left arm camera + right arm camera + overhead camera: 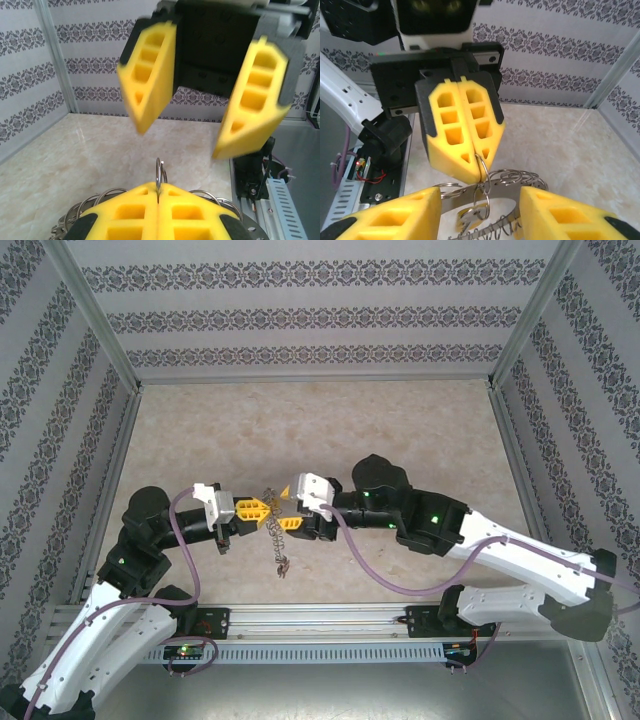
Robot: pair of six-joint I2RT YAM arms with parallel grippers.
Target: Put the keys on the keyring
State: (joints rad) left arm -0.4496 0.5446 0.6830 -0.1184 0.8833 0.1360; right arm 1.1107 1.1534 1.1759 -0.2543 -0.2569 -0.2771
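Note:
The keyring (465,194) is a flat grey metal band fringed with small wire rings, and it hangs between the two grippers above the table. My left gripper (159,194) is shut on one small upright ring (159,172) at the band's rim. In the right wrist view the left gripper (479,174) pinches that same ring. A metal key with a yellowish head (466,218) dangles from linked rings just below. My right gripper (480,200) is open, one finger on each side of the band, touching nothing. From above, the keyring (272,525) trails a chain down between both grippers.
The beige marble tabletop (320,430) lies open beyond the grippers. Patterned walls and aluminium posts (110,350) enclose it on three sides. A metal rail with electronics (320,640) runs along the near edge. The chain's end (283,565) hangs near that edge.

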